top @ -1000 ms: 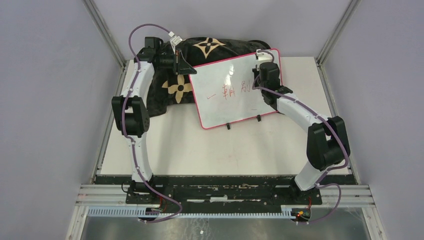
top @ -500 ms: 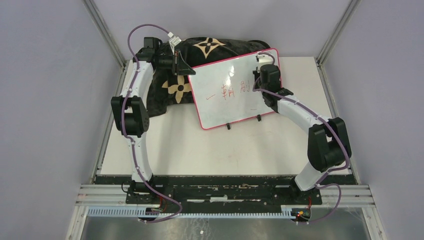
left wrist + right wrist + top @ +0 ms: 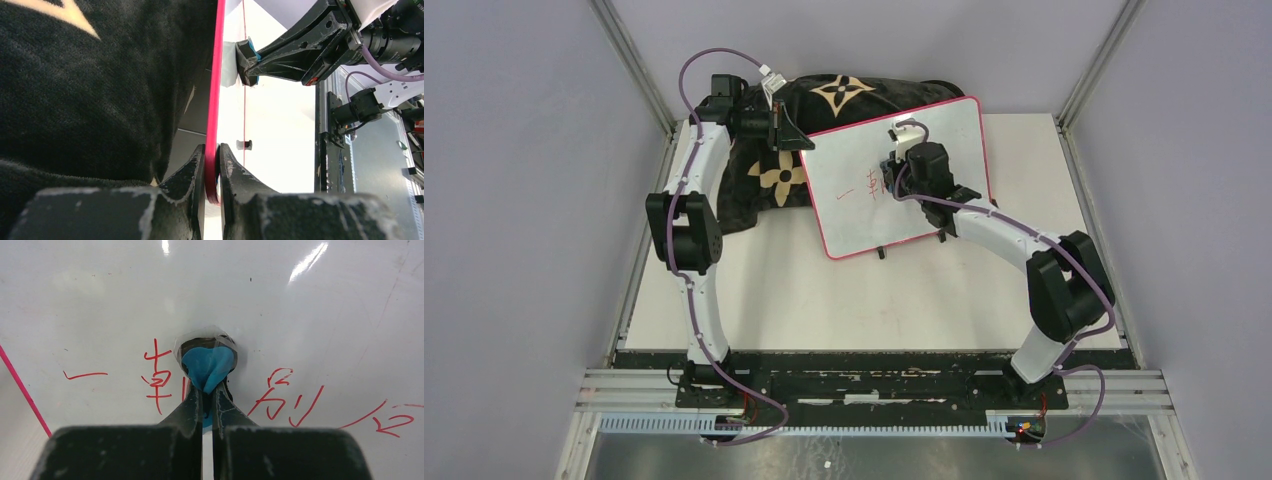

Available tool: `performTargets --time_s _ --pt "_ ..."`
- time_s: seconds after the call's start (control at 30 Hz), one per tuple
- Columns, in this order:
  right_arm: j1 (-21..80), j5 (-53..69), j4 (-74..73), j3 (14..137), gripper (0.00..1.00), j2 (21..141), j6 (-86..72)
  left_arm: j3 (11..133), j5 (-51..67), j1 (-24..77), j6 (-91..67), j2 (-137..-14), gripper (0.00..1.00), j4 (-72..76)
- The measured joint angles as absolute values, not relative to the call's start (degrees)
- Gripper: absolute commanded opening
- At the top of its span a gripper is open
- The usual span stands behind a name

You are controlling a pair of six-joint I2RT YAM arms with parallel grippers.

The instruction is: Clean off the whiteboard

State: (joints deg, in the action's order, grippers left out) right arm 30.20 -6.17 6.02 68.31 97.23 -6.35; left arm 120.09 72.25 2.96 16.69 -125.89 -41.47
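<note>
The whiteboard (image 3: 864,215), white with a pink-red frame, leans tilted against the black cushion (image 3: 844,95). Red handwritten characters (image 3: 869,187) cross its middle. My left gripper (image 3: 799,140) is shut on the board's left frame edge; in the left wrist view the fingers (image 3: 212,155) clamp the pink frame (image 3: 216,75). My right gripper (image 3: 892,165) is shut on a blue eraser pad (image 3: 207,362) and presses it on the board (image 3: 100,300) between the characters. Red strokes show to the pad's left (image 3: 157,377) and right (image 3: 280,395). The pad also shows in the left wrist view (image 3: 246,55).
The black cushion with tan flowers (image 3: 90,90) lies behind and to the left of the board. The board's small black feet (image 3: 880,253) rest on the white table (image 3: 844,300). Grey walls and metal posts (image 3: 639,70) close in the back corners.
My right gripper has slid left across the board with the blue pad, from the upper right part to the middle. The left gripper and the board have not moved.
</note>
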Motion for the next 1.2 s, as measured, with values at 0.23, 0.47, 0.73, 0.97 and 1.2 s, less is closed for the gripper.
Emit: performTargets --time_s 0.23,0.47,0.73,0.97,1.2 --pt "27.07 -5.85 5.58 68.45 0.01 97.06 -6.98 120.16 72.03 2.98 17.93 -125.91 0.03 -42.63" --pt "18.57 -10.63 5.52 68.05 0.01 96.42 -6.98 120.29 72.36 3.01 18.11 -125.91 0.03 -44.91" --pt "15.46 -12.84 6.09 66.7 0.01 96.27 -7.01 120.7 72.34 2.92 18.13 -125.91 0.03 -45.39" --pt "15.38 -11.18 8.03 65.23 0.01 95.57 -7.92 120.73 72.38 2.7 18.74 -125.91 0.03 -46.04" --pt "20.12 -9.96 8.56 62.87 0.01 94.32 -9.06 120.97 72.49 2.59 19.2 -125.91 0.03 -46.68"
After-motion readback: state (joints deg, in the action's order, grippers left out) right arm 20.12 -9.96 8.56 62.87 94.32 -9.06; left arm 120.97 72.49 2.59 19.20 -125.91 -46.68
